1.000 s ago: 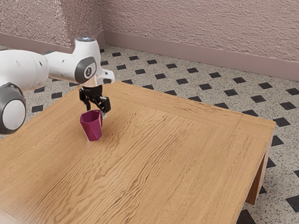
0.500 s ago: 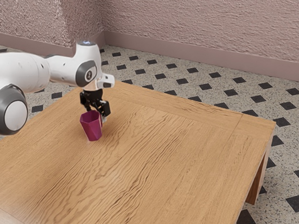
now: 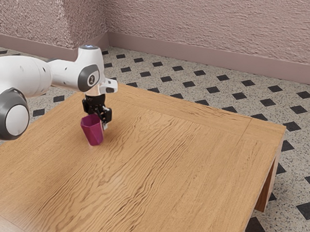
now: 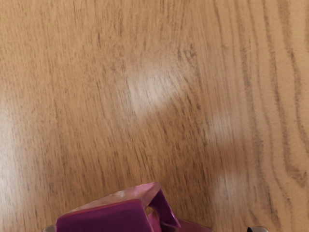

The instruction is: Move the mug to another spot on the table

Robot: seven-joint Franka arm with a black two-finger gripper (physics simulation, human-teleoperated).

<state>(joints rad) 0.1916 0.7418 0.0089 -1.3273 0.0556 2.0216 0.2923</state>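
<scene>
Small dark mark on the grey joint cap of the white Franka arm, too small to read. Down at the black gripper: fingers wide apart on either side of the mug. Glossy magenta, flat faceted sides, narrowing toward the base, tipped slightly. Placed toward the exterior view's left on the table, not far from its far edge, base at or just off the wood; cannot tell which. From the wrist, same mug right under the hand, sharp purple edges and a shaded hollow, with pale glare patches on the table beyond. Light oak-like top, strong wavy grain, a plank seam along the far side, a leg at the exterior view's right. All around, speckled floor with black diamond tiles, rough pinkish wall, mauve baseboard.
</scene>
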